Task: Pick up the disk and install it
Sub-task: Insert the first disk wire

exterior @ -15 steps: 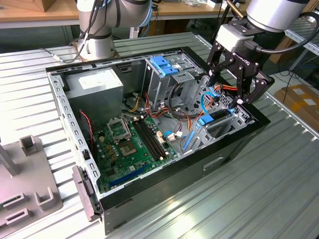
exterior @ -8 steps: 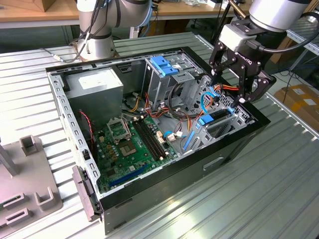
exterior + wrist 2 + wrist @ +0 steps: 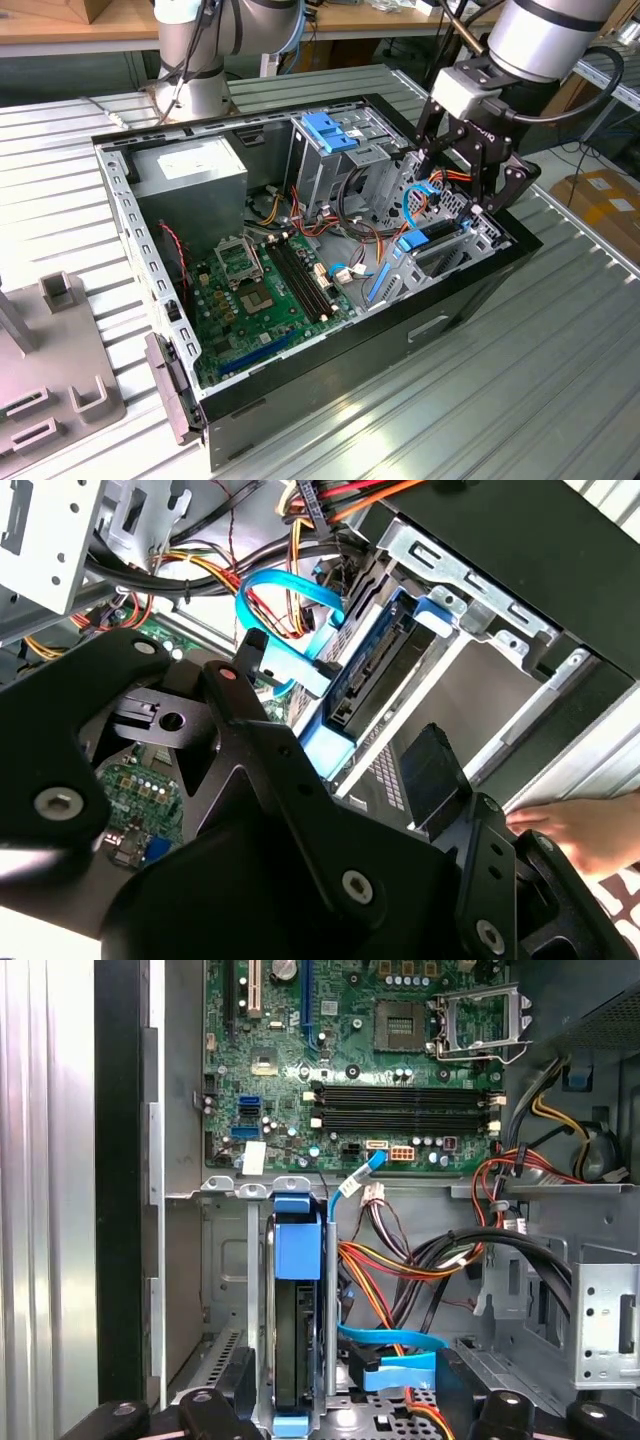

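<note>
- Black-armed gripper [image 3: 342,702] sits closest in the second wrist view, its jaws spread wide and holding nothing. Between them, touching neither, the disk [image 3: 375,675], a flat grey-metal drive in a bright blue plastic bracket, stands on edge in a grey sheet-metal bay [image 3: 480,610] just off the edge of the green motherboard [image 3: 130,790].
- A light-blue flat cable [image 3: 290,590] loops from the motherboard side to a plug just beside the disk; I cannot tell whether it is plugged in. A person's hand [image 3: 585,830] lies beyond the bay, on the side away from the motherboard.
- First wrist view: the bracket's blue end faces the camera, with the disk upright and the bay's wall between it and the motherboard.
- Exterior view: the gripper hangs over the bay, beside the motherboard, inside the open black computer case [image 3: 300,390].
- Judged: the disk is dense, rigid and shock-sensitive, with slick metal faces. It is best gripped across its two broad faces near the blue bracket, away from the connector end.
</note>
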`<state>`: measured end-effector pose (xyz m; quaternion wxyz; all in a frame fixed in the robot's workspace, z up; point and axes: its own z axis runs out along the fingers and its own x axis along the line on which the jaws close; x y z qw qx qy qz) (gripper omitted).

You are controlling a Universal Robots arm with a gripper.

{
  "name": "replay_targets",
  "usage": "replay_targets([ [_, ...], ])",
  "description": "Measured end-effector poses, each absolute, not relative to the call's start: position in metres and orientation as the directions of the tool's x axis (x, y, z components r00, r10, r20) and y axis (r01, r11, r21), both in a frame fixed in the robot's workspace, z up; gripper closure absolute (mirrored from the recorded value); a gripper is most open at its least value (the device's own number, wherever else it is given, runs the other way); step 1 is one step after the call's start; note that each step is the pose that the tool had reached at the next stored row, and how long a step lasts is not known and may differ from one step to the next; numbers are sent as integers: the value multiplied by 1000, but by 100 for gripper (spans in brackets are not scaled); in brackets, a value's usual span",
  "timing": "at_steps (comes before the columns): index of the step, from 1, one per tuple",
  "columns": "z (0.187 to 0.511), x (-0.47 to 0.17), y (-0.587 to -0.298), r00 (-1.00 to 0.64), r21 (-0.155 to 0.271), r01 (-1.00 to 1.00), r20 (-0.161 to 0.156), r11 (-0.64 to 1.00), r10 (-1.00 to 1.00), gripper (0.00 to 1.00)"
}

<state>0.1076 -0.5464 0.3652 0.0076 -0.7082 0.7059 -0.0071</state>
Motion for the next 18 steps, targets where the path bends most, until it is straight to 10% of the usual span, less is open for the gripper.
replay_targets([
  [12, 364, 108, -546, 3, -21, -1000, 0, -3, -1000, 21],
  [18, 363, 108, -546, 3, -21, -1000, 0, -3, -1000, 64],
])
